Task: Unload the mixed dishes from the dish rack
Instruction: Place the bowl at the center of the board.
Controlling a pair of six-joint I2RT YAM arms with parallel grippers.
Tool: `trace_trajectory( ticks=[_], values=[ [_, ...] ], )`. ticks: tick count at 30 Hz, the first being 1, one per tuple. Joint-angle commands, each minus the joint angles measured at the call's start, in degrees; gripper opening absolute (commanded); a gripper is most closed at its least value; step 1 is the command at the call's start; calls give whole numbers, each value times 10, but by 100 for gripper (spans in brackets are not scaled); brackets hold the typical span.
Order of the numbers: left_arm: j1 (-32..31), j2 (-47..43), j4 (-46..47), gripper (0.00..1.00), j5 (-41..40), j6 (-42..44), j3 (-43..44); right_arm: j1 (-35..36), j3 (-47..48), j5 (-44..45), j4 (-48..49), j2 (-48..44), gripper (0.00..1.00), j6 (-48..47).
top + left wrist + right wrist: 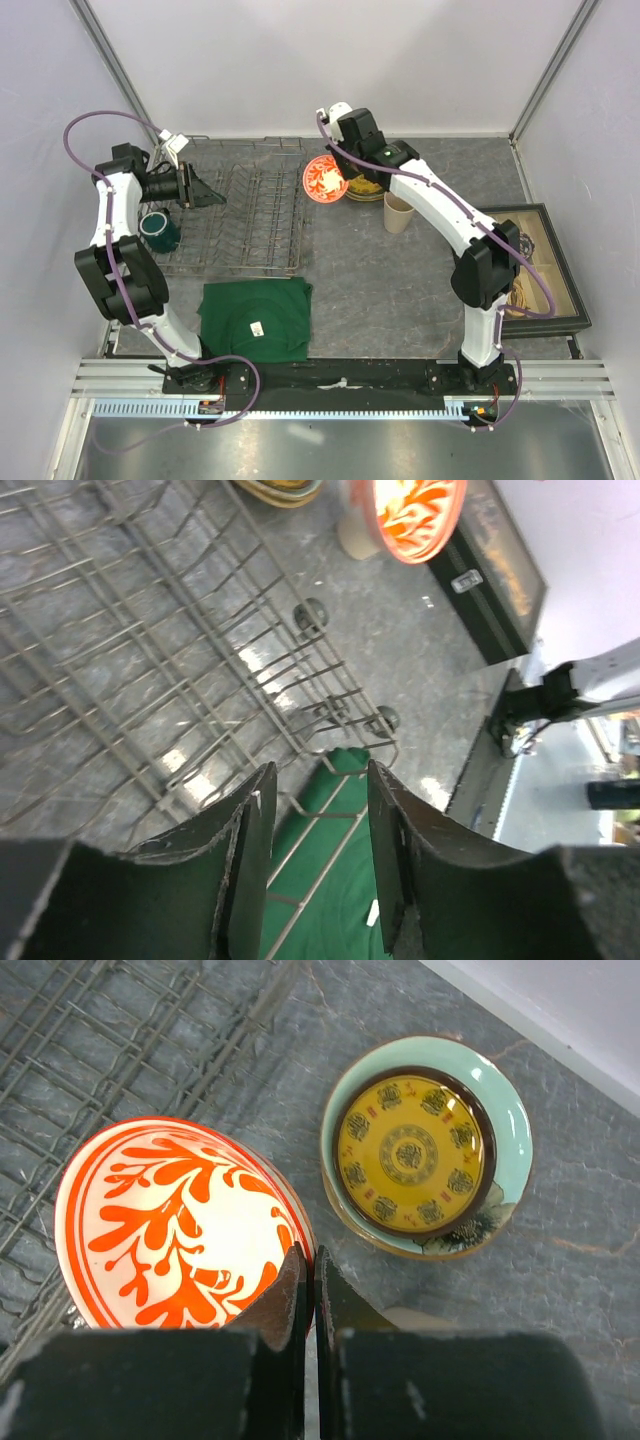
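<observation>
While right fingers [283, 1305] pinch the small red-and-white bowl [175, 1220] (orange fronds, glossy), left fingers [250, 845] spread.

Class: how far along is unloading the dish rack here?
Done: the stacked plates and the cup stand outside the rack. In hand: the right gripper pinches the red-and-white bowl by its rim. Remaining: the green mug sits at the rack's left end; the left gripper is open and empty.
</observation>
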Motion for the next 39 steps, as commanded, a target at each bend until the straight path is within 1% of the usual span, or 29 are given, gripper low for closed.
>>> trace_trajectory(
  ticks=[1,2,3,4,8,12,14,20,27,30,39],
  values=[
    [0,-34,53,49,-38,-49,-10,-18,-4,-35,-15,-40,0,11],
    [0,-35,53,51,-41,-50,-10,-22,-6,-39,-20,-39,0,9],
    [0,-36,53,55,-43,-49,-10,-31,-8,-47,-23,-38,0,8],
    [0,-36,53,57,-46,-48,-9,-35,-10,-53,-29,-37,0,6],
    [0,-40,63,61,-61,-51,-7,-58,-21,-86,-43,-27,0,1],
    [0,-53,84,65,-84,-64,-11,-76,-39,-100,-44,-13,0,-12],
    [-1,-57,88,67,-91,-67,-14,-80,-46,-126,-44,-7,0,-18],
    [-3,-55,88,68,-85,-67,-18,-87,-52,-178,-37,23,0,-35],
    [-4,-57,88,68,-81,-66,-21,-87,-49,-224,-22,60,0,-78],
    [-6,-57,88,68,-80,-65,-22,-90,-35,-238,-26,78,0,-102],
    [-5,-51,79,68,-77,-53,-22,-109,38,-280,-85,126,0,-166]
  ],
)
